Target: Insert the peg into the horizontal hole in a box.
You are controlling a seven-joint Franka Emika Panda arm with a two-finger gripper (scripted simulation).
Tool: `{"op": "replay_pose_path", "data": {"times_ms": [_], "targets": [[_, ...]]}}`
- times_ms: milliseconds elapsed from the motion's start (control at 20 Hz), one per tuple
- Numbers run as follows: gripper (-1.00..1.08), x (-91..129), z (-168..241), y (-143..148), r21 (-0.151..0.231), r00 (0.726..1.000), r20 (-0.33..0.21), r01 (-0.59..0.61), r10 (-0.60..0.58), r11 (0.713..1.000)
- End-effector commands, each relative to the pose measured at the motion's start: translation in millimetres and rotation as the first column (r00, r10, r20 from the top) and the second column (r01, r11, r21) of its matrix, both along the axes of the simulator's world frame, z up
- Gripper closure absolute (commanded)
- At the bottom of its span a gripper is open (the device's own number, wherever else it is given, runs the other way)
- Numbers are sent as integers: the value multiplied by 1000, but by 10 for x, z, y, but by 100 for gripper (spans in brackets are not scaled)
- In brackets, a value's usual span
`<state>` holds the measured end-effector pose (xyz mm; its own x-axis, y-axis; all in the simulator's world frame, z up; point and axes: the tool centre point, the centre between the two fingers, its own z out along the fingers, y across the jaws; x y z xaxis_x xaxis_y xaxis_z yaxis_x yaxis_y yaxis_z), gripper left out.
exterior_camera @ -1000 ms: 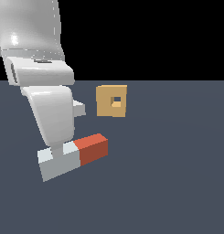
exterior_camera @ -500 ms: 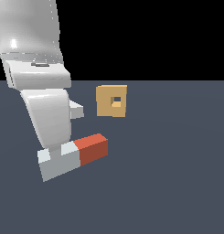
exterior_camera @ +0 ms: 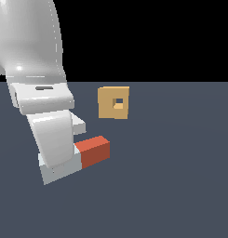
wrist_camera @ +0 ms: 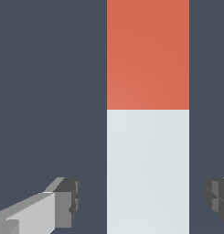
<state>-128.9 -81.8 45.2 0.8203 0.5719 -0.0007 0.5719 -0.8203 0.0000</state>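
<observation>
The peg lies flat on the dark floor, its red half pointing towards the exterior view's right and its light grey-white half partly hidden behind my hand. In the wrist view the peg runs between my fingers. My gripper is open and straddles the white half, with a clear gap between the peg and each fingertip. The tan box stands upright farther back, to the right of the peg in the exterior view, its square hole facing the camera.
The dark grey-blue floor carries only the peg and the box. My white arm fills the exterior view's upper left.
My hand has come down towards the white half of the peg. The peg and the box have not moved.
</observation>
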Motion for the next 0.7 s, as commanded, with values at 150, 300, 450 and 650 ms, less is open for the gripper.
{"op": "replay_pose_path", "data": {"times_ms": [150,300,450,650], "targets": [[-92,-1,-184,0,0,1000,0,0,0,1000],[-92,0,-221,0,0,1000,0,0,0,1000],[108,0,-223,0,0,1000,0,0,0,1000],[108,0,-223,0,0,1000,0,0,0,1000]]}}
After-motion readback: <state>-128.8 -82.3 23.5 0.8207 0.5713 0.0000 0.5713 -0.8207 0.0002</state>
